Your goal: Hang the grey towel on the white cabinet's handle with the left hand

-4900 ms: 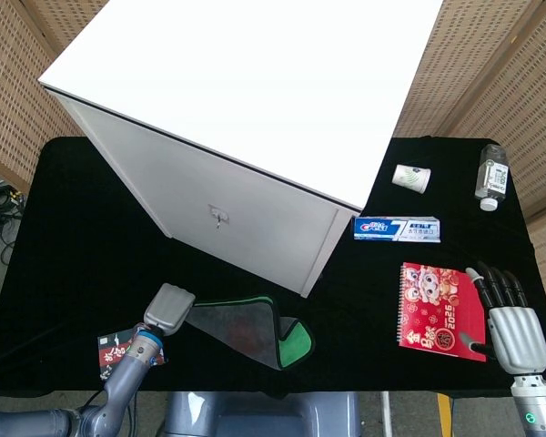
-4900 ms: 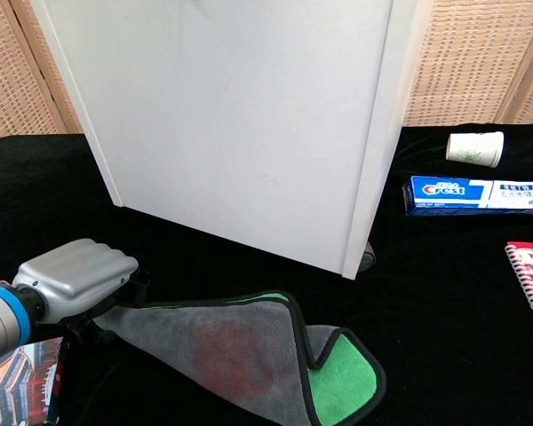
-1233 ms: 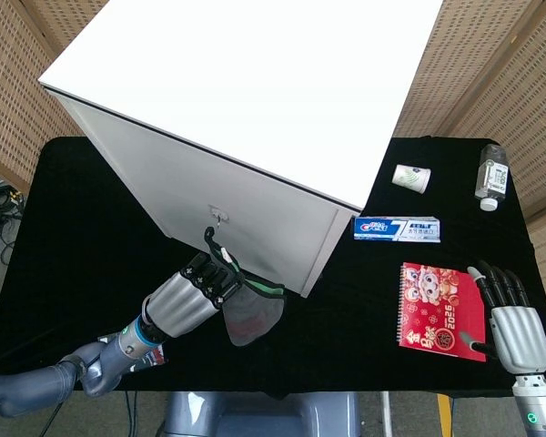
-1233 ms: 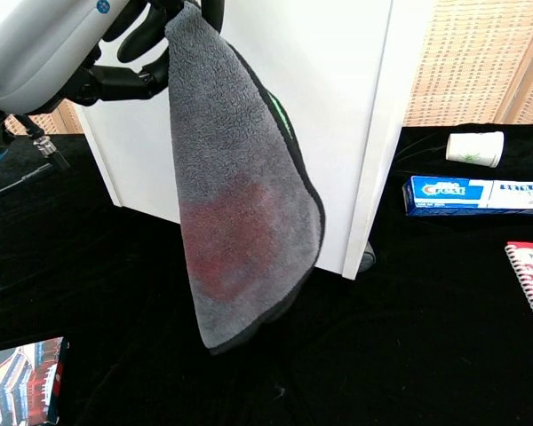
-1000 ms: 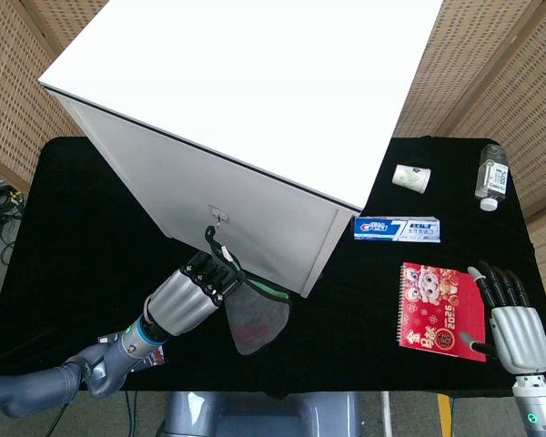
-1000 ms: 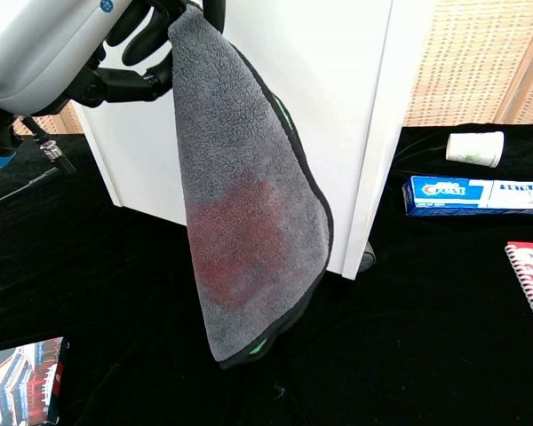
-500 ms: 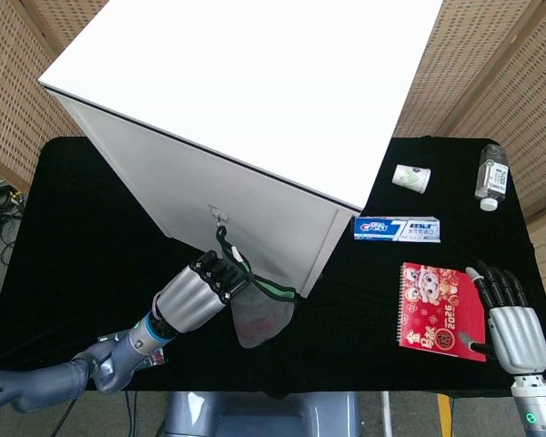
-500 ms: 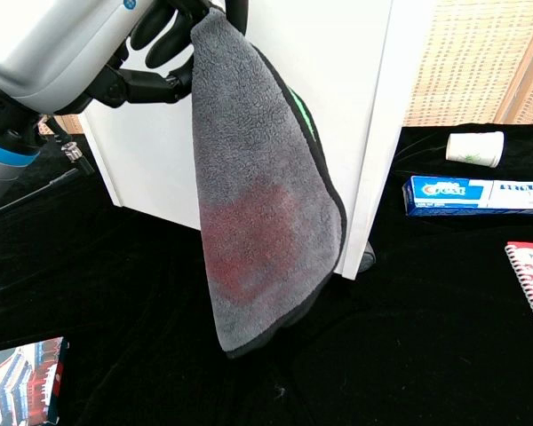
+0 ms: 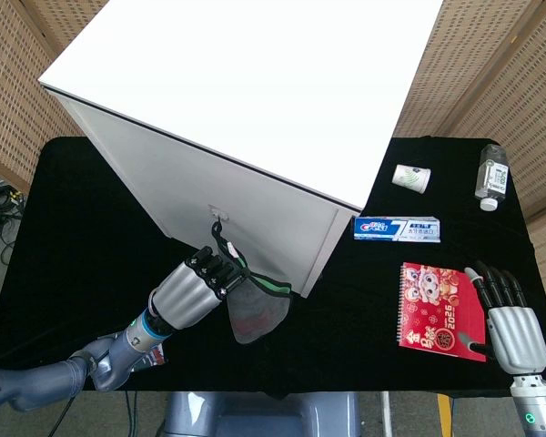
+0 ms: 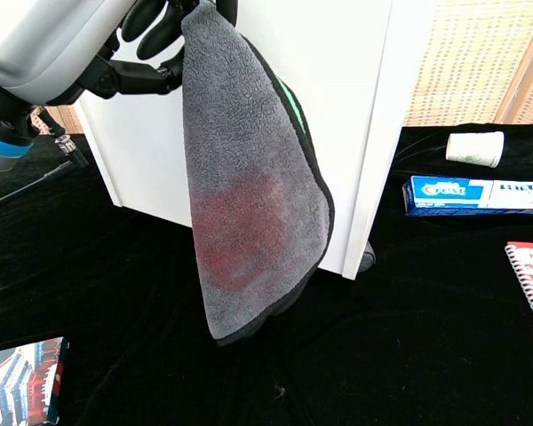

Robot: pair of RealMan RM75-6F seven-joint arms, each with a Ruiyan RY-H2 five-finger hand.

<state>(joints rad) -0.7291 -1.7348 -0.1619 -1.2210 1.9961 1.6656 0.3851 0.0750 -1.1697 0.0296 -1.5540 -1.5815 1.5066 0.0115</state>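
Grey towel [image 10: 249,186] clamped in left hand [image 9: 193,289] | lifted off table, loop now nearing cabinet handle [image 9: 219,217] | not yet hooked

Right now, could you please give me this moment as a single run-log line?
left hand: holds grey towel lifted, just below cabinet handle | towel: not yet hung | right hand: open, beside red notebook

The small metal handle [image 9: 218,217] on the white cabinet [image 9: 255,109] is too small to read clearly, and the chest view cuts it off.
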